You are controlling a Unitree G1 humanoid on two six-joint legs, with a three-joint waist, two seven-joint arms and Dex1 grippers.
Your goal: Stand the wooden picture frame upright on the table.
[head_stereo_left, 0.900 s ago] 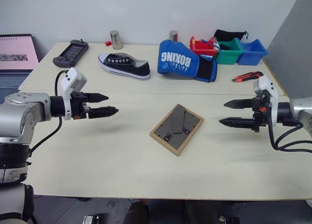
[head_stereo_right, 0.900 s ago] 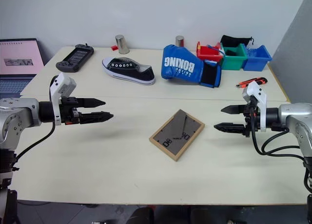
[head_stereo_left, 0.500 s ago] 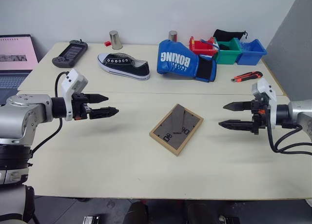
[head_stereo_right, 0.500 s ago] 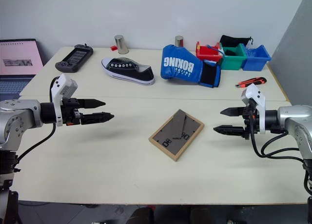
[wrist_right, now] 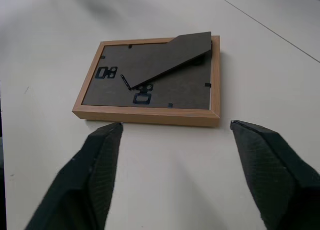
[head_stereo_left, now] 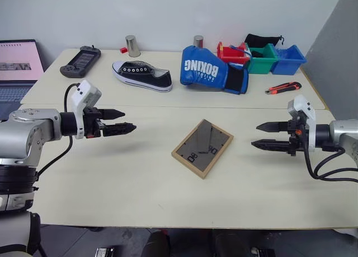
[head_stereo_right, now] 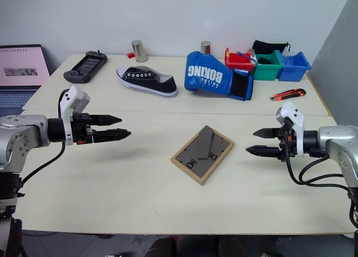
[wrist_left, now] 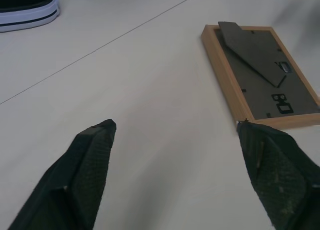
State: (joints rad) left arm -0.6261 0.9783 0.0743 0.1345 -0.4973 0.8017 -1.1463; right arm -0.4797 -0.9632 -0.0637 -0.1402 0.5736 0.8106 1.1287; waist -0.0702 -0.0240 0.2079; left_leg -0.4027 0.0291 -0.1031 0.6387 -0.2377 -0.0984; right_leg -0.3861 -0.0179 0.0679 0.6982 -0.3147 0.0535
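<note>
At desk [head_stereo_left: 112, 178] centre, wooden picture frame [head_stereo_left: 202, 148] lies face-down, long axis running 1-to-7 o'clock; right claw [head_stereo_left: 268, 135], released, sits nearer at 3 o'clock, left claw [head_stereo_left: 120, 120] released at 9.

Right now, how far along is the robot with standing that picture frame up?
Nothing looks done yet: the wooden picture frame lies flat and face down on the table, dark back board and prop leg up. In hand: nothing; the left gripper and right gripper hover open on either side, apart from it. Left: grasp it, lift and stand it upright.
</note>
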